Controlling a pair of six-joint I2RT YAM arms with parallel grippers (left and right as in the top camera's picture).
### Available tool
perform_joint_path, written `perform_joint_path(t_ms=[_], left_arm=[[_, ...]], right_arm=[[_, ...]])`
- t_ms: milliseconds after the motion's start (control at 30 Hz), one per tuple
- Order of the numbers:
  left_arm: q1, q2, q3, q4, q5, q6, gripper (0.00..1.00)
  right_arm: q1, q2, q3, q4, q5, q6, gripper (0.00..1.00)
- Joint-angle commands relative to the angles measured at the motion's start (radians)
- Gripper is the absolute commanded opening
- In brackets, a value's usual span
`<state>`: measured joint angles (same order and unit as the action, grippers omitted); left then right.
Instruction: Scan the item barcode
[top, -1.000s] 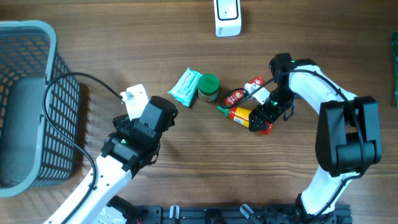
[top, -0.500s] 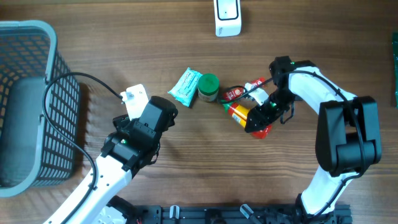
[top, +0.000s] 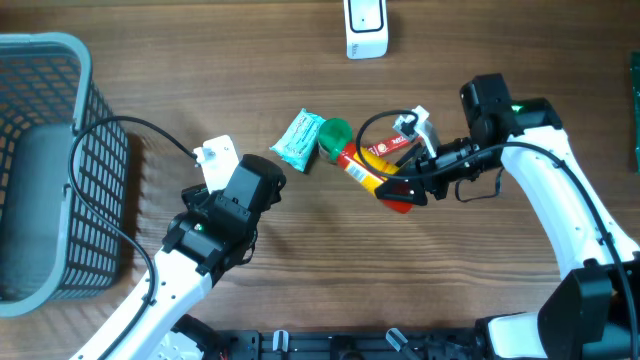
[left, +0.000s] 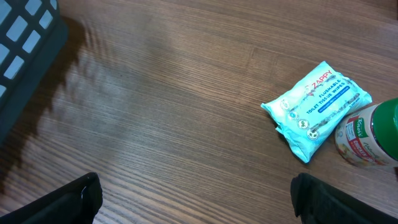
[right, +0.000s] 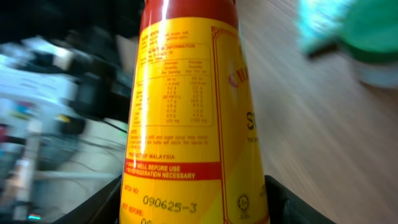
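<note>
1. Yellow glossy plastic fills the right wrist view: the bottle is a smooth cylinder with a red shoulder, a red band, and small nutrition print on its label.
2. Your right gripper is clamped on that bottle, a dark finger on each side of its lower body.
3. From overhead the bottle lies slantwise, a little right of the bench's middle. Its narrow end is just beside a green-lidded jar.
4. Your left gripper is spread wide and holds nothing. Its dark fingers sit in the bottom corners of the left wrist view.
5. A soft, crinkled teal wipes packet lies flat, touching or almost touching the jar on its left.
6. A red sachet lies near the bottle; you cannot tell if they touch.
7. The bench is dark brown wood with a fine, straight grain.
8. A grey plastic lattice basket stands at the bench's left edge, and a white scanner sits at its far edge.
9. Only the overhead view shows the scanner and both arms. Only the right wrist view lets you read the label, and the room behind it is a blur.
</note>
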<state>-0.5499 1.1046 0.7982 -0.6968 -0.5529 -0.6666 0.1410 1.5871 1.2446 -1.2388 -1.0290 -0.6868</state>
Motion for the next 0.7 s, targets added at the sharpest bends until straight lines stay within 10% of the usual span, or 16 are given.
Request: perform_joint_path(t_ms=[0, 367, 667], left_arm=[[-0.003, 0.001, 0.000, 0.000, -0.021, 0.008, 1.00], [-0.003, 0.001, 0.000, 0.000, -0.021, 0.008, 1.00], [-0.003, 0.001, 0.000, 0.000, -0.021, 0.008, 1.00]], right_arm=[[0.002, -0.023, 0.021, -0.047, -0.290, -0.040, 0.27], [0.002, -0.023, 0.021, -0.043, -0.253, -0.088, 0.17], [0.003, -0.023, 0.021, 0.579, 0.328, 0.477, 0.12]])
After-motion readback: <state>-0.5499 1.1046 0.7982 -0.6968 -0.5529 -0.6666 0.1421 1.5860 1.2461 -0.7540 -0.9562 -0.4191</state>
